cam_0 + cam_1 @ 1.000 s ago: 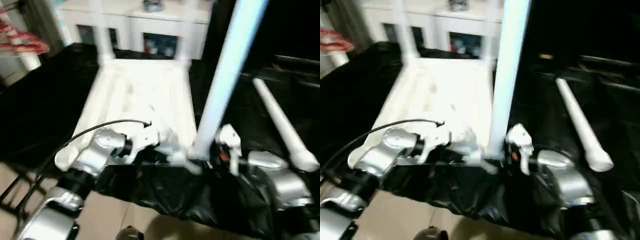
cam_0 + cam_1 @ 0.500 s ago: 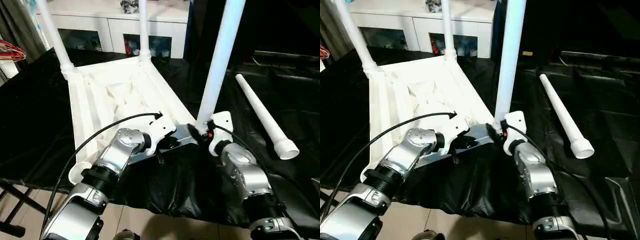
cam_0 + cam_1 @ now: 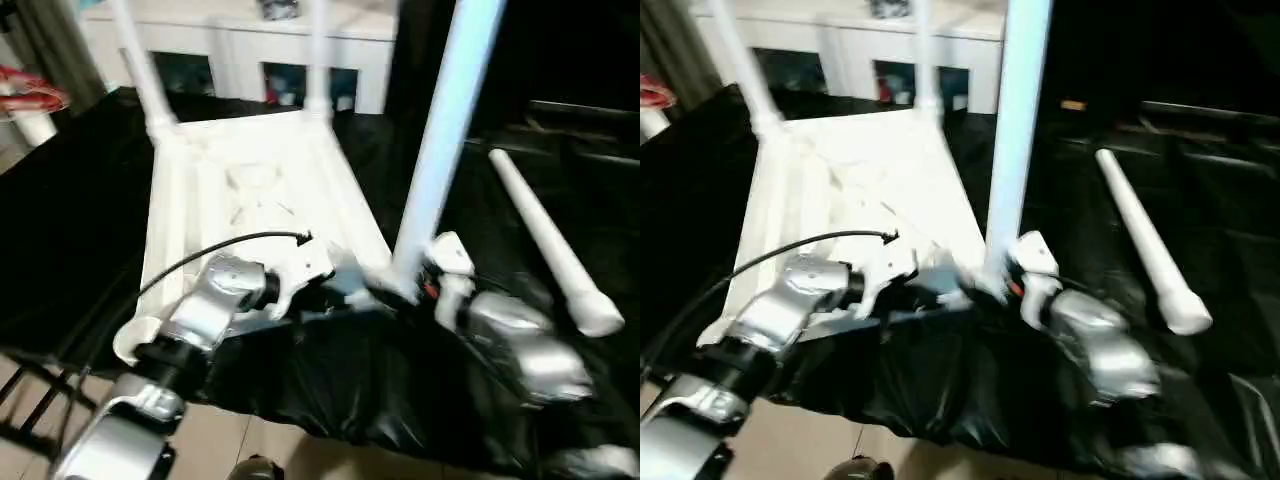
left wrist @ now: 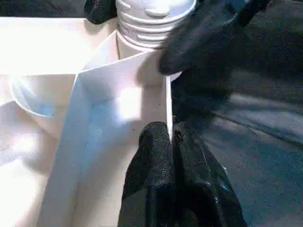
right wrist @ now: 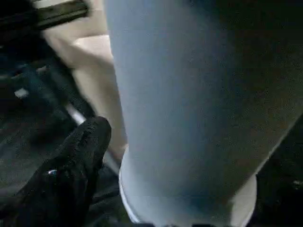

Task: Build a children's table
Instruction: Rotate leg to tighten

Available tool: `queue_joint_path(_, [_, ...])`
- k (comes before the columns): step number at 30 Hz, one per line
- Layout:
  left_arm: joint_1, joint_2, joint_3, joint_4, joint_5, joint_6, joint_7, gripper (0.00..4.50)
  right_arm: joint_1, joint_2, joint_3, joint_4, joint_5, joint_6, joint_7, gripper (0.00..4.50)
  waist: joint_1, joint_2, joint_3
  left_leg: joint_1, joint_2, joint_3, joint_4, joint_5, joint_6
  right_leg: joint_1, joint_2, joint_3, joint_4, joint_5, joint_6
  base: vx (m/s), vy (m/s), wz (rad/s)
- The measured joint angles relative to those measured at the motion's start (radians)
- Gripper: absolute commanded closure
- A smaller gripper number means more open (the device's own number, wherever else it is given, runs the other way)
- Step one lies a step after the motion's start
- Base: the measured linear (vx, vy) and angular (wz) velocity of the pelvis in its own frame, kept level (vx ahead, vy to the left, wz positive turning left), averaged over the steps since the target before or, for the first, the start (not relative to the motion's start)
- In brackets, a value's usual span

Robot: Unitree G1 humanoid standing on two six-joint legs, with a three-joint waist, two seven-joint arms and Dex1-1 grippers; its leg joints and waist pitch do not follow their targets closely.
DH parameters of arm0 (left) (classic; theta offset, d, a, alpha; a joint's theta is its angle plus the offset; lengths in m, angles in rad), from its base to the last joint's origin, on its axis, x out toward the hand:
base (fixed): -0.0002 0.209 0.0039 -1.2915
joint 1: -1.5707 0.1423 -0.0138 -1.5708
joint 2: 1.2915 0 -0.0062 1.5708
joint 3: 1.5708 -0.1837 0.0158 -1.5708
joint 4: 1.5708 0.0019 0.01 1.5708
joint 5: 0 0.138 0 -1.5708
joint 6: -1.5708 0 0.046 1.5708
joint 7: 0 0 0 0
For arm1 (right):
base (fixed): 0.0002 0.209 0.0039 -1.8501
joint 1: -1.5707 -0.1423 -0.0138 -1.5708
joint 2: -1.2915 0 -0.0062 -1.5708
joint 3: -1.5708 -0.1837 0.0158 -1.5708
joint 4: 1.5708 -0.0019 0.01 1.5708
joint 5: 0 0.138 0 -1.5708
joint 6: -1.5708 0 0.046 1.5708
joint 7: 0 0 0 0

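A: Where is the table top [image 3: 255,195]?

B: Upside down on the black cloth [image 3: 70,220], ribs up, reaching from the middle toward eleven o'clock. Two legs stand in its far corner sockets, one [image 3: 140,70] at eleven and one [image 3: 318,55] at twelve.

A: And the near corner?

B: A third leg [image 3: 440,140] stands upright there, at about four o'clock from the top's middle. A fourth leg [image 3: 548,240] lies loose on the cloth at three o'clock, well apart.

A: The grippers?

B: The left gripper [image 4: 166,142] is clenched on the thin near rim of the top, just beside that corner socket. The right gripper [image 3: 425,285] sits at the foot of the upright leg; one finger [image 5: 75,161] is beside the leg, but released or grasping, I cannot tell.

A: Behind it all?

B: A white cabinet [image 3: 250,45] at twelve.
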Motion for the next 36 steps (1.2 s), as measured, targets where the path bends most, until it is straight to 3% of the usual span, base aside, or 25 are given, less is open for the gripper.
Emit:
queue_joint_path(6, [0.001,0.057,-0.020,-0.003,-0.023,-0.037,-0.122,4.50,0.010,-0.092,0.056,-0.062,0.036,0.031,0.182,0.48,0.018,0.000,0.000,0.000,0.001,0.000,0.001,0.000,0.000,0.001,0.000,0.000,0.001,0.000,0.000,0.000,0.000,0.00])
queue_joint_path(9, [0.001,0.074,-0.026,-0.003,-0.027,-0.048,-0.157,4.50,0.011,-0.102,0.072,-0.072,0.037,0.033,0.216,0.64,0.020,0.000,0.000,0.000,0.001,0.001,0.001,0.000,0.000,0.001,0.000,0.000,0.002,0.000,0.000,0.000,0.000,0.00])
queue_joint_path(10, [0.001,0.080,-0.030,-0.005,-0.028,-0.050,-0.169,4.50,0.013,-0.109,0.079,-0.078,0.037,0.034,0.228,0.91,0.020,0.000,0.000,0.000,0.001,0.001,0.001,0.000,0.000,0.002,0.000,0.000,0.002,0.000,0.000,0.000,0.000,0.00])
queue_joint_path(20, [0.009,0.095,-0.038,-0.005,-0.033,-0.069,-0.206,4.50,0.028,-0.118,0.087,-0.097,0.047,0.041,0.255,1.63,0.021,0.000,0.000,0.000,0.001,0.001,0.001,0.000,0.000,0.003,0.000,0.000,0.002,-0.001,0.002,0.000,0.000,0.00])
queue_joint_path(28, [0.019,0.080,-0.035,-0.005,-0.034,-0.071,-0.162,4.50,0.061,-0.081,0.060,-0.106,0.058,0.055,0.201,1.73,0.021,-0.001,-0.001,0.001,0.002,0.001,0.002,0.000,0.000,0.004,0.000,0.000,0.002,-0.001,0.003,0.000,0.000,0.00])
queue_joint_path(31, [0.011,0.036,-0.001,0.028,-0.002,-0.061,-0.043,4.50,0.062,0.010,-0.002,-0.068,0.033,0.052,0.024,1.73,0.010,-0.002,-0.001,0.003,0.002,0.001,0.002,0.000,0.000,0.004,0.000,0.000,0.003,-0.002,0.004,0.000,0.000,0.00])
queue_joint_path(36, [-0.013,-0.053,0.013,0.068,0.026,-0.013,0.135,4.50,0.003,0.117,-0.068,0.036,-0.010,0.033,-0.253,1.74,-0.025,-0.002,-0.001,0.004,0.002,-0.004,0.005,0.000,0.000,0.003,-0.003,-0.009,-0.003,-0.002,0.005,0.000,0.000,0.00])
